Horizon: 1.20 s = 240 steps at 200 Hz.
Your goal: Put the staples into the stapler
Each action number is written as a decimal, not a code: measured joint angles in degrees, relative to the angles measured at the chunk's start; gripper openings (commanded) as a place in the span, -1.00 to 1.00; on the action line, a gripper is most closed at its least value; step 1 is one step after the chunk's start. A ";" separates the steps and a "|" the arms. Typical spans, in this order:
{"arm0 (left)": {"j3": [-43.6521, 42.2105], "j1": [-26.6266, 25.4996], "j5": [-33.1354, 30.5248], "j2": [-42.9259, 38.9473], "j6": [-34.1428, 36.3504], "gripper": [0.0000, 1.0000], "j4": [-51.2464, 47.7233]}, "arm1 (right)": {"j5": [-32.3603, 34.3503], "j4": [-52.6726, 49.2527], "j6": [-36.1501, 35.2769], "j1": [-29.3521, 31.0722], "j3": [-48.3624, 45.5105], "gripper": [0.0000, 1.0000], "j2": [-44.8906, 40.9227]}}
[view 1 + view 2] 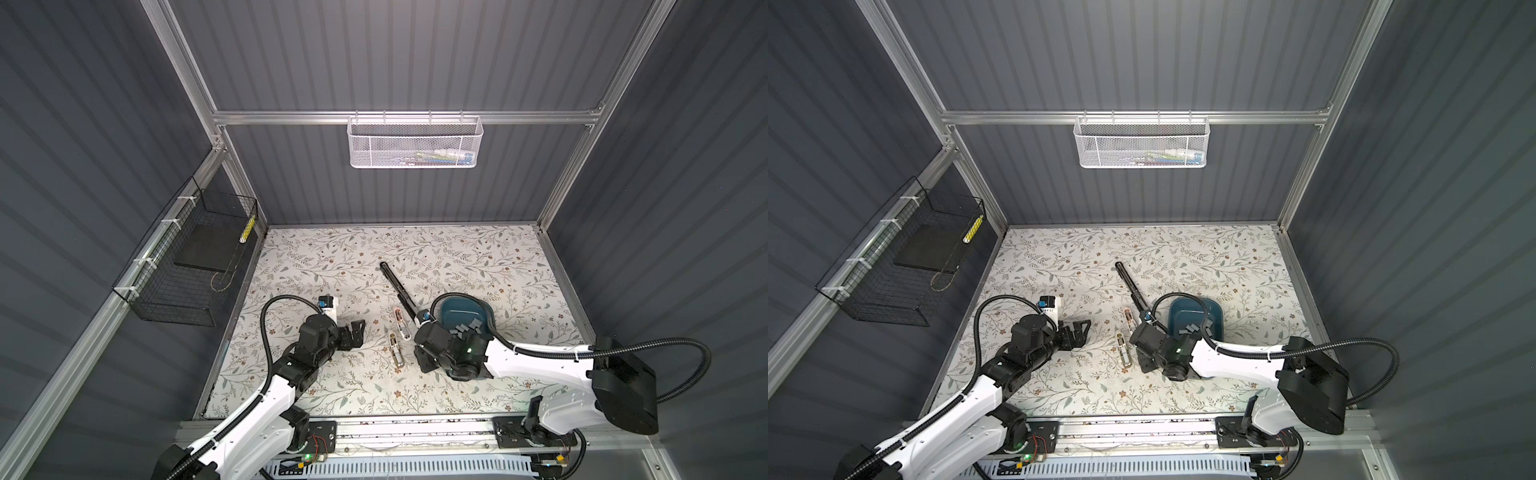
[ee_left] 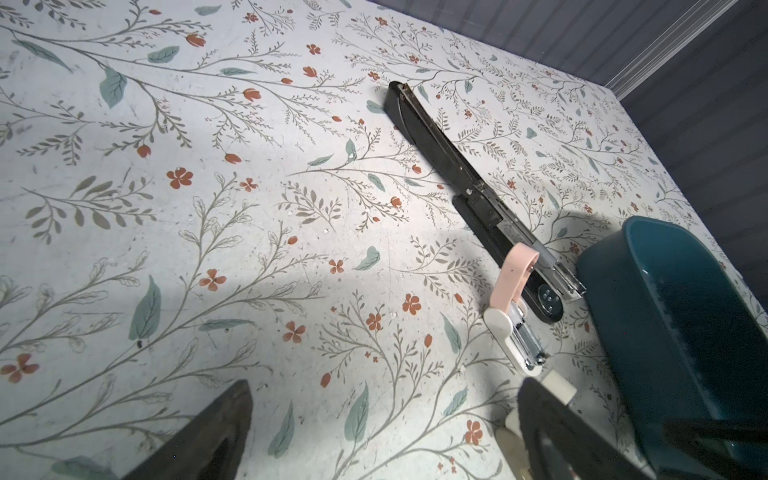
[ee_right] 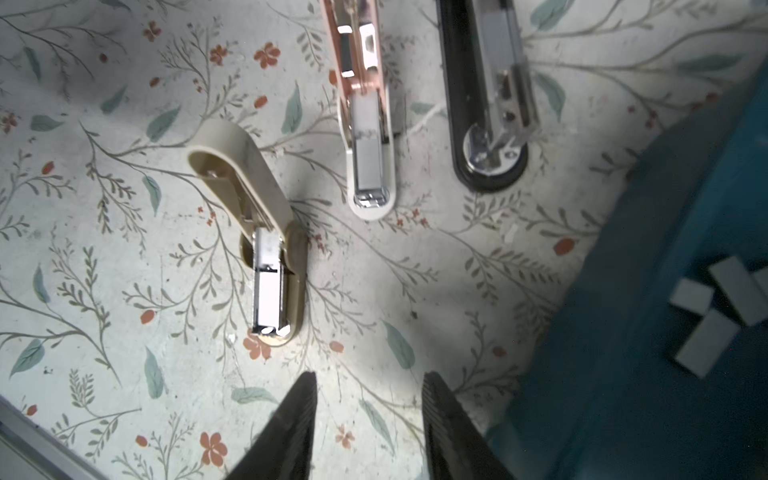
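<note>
Three staplers lie hinged open on the floral table: a long black stapler [image 1: 400, 291] [image 3: 486, 104], a pink-and-white stapler [image 1: 401, 323] [image 3: 366, 137] and a beige stapler [image 1: 396, 350] [image 3: 268, 257], silver channels facing up. Several grey staples [image 1: 465, 329] [image 3: 717, 307] lie in a teal tray [image 1: 457, 307] [image 3: 615, 353] on the right. My right gripper [image 1: 424, 360] [image 3: 370, 376] hovers just to the right of the beige stapler, beside the tray, open and empty. My left gripper [image 1: 355, 332] [image 2: 386, 384] stands wide open left of the staplers, holding nothing.
A black wire basket [image 1: 187, 266] hangs on the left wall and a white mesh basket [image 1: 415, 143] on the back rail. Grey panel walls close the table on three sides. The right arm's cable loops over the tray.
</note>
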 measured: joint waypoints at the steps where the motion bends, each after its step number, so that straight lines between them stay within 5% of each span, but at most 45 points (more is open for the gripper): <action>1: 0.00 0.02 0.00 -0.04 -0.02 1.00 0.00 | 0.02 -0.13 0.20 0.02 -0.04 -0.12 0.00; 128: -1.18 0.00 -0.04 -1.84 -0.02 0.99 -0.44 | 9.86 -11.17 12.17 -1.84 -7.74 -0.04 -6.99; 240: -1.18 0.00 -0.04 -1.44 -0.02 0.99 -0.44 | 9.64 -0.52 7.08 -9.68 -8.31 -0.31 -5.42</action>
